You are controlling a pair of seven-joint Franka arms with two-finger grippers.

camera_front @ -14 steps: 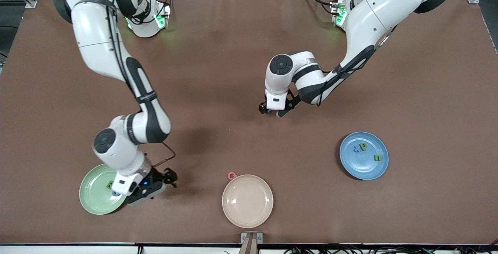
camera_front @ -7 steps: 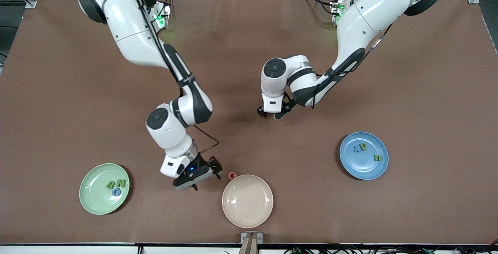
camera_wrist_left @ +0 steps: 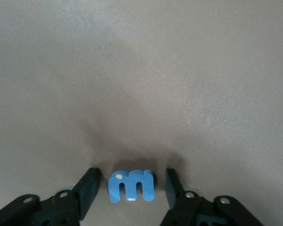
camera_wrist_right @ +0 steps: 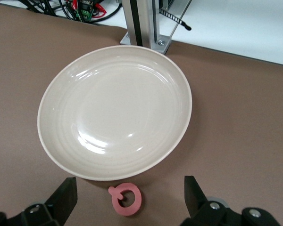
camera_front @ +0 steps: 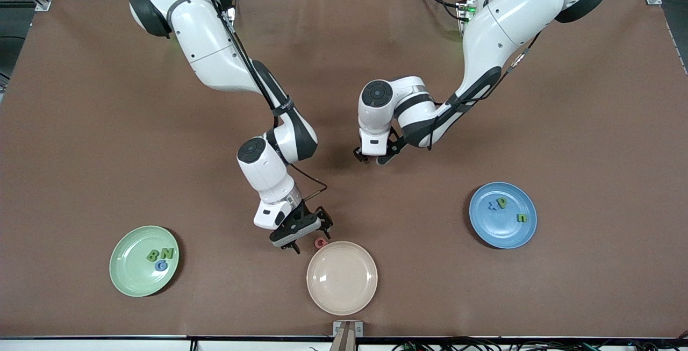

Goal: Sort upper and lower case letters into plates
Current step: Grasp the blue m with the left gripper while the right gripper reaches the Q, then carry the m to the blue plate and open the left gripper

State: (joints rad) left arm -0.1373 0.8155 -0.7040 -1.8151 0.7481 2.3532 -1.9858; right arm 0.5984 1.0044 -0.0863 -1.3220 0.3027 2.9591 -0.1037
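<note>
While the right claw [camera_front: 307,236] hangs low over the bench [camera_front: 107,152] with its jaws spread and nothing between them, the red letter [camera_front: 321,242] lies flat just beside one finger, touching the rim of the cream plate [camera_front: 342,278] or nearly so; can't tell which. In the right wrist view the red letter [camera_wrist_right: 126,199] sits between the two open fingers [camera_wrist_right: 61,200], just ahead of them, with the cream plate [camera_wrist_right: 114,112] right past it. The left claw [camera_front: 371,157] is down near the middle of the bench, jaws closing; in the left wrist view the blue m [camera_wrist_left: 131,185] lies flat on the bench between its fingers [camera_wrist_left: 88,190], gaps showing on both sides, not gripped. Toward the right arm's end of the bench from the right claw, the green plate [camera_front: 129,281] holds the green B [camera_front: 152,256], green N [camera_front: 167,253] and blue G [camera_front: 160,266], bunched close together. Toward the left arm's end from the left claw, nearer the camera, the blue plate [camera_front: 502,233] holds the blue x [camera_front: 492,206] touching the green p [camera_front: 502,202], with the green n [camera_front: 521,217] apart from them.
</note>
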